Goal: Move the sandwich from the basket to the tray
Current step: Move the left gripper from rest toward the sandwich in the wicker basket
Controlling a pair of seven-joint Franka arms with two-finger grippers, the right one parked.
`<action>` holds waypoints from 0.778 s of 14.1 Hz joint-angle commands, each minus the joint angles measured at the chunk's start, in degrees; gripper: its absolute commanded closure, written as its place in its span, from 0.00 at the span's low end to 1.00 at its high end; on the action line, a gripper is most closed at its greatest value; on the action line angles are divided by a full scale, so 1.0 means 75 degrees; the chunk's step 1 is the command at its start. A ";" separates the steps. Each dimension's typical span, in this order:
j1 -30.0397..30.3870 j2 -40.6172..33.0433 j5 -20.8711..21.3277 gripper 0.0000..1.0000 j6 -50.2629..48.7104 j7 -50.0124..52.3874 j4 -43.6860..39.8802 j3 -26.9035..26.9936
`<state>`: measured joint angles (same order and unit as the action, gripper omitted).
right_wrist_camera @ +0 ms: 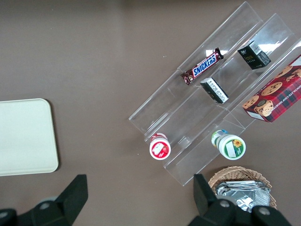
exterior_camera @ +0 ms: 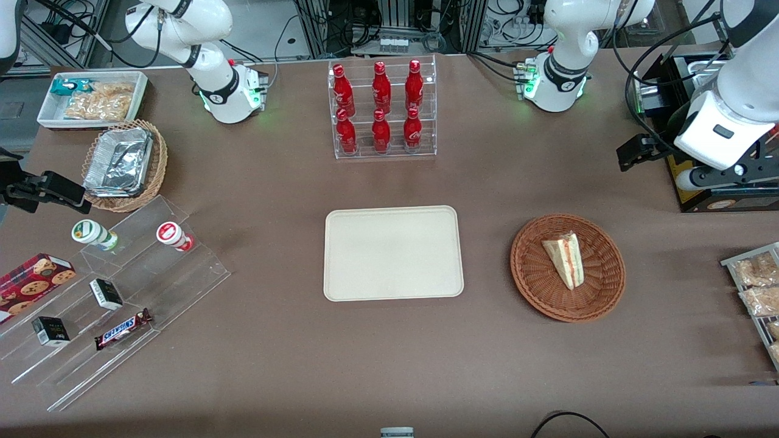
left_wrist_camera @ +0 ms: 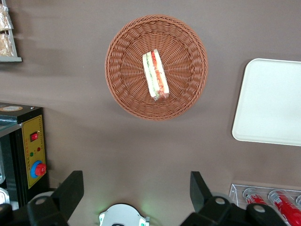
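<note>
The sandwich point(exterior_camera: 565, 258), a pale triangular wedge with red and green filling, lies in the round reddish-brown wicker basket point(exterior_camera: 529, 286). The cream tray point(exterior_camera: 392, 252) lies flat and bare beside the basket, toward the parked arm's end. My left gripper point(exterior_camera: 636, 152) hangs open and empty above the table. It is farther from the front camera than the basket and toward the working arm's end. The left wrist view shows the gripper point(left_wrist_camera: 136, 183) with its fingers wide apart, bare table between them, and the sandwich point(left_wrist_camera: 155, 75), basket point(left_wrist_camera: 122, 89) and tray point(left_wrist_camera: 270, 101) well clear of them.
A clear rack of red bottles point(exterior_camera: 382, 109) stands farther back than the tray. A black box with a yellow panel point(exterior_camera: 718, 194) sits near my gripper. Bagged snacks point(exterior_camera: 758, 286) lie at the working arm's table edge. Acrylic steps with snacks point(exterior_camera: 122, 286) stand toward the parked arm's end.
</note>
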<state>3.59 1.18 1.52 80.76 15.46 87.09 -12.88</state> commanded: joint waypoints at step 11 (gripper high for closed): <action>0.0552 0.2116 0.0196 0.00 0.0711 0.0107 0.0641 0.0052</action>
<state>6.52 15.58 2.16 81.95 15.58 88.75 -12.39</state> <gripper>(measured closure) 0.000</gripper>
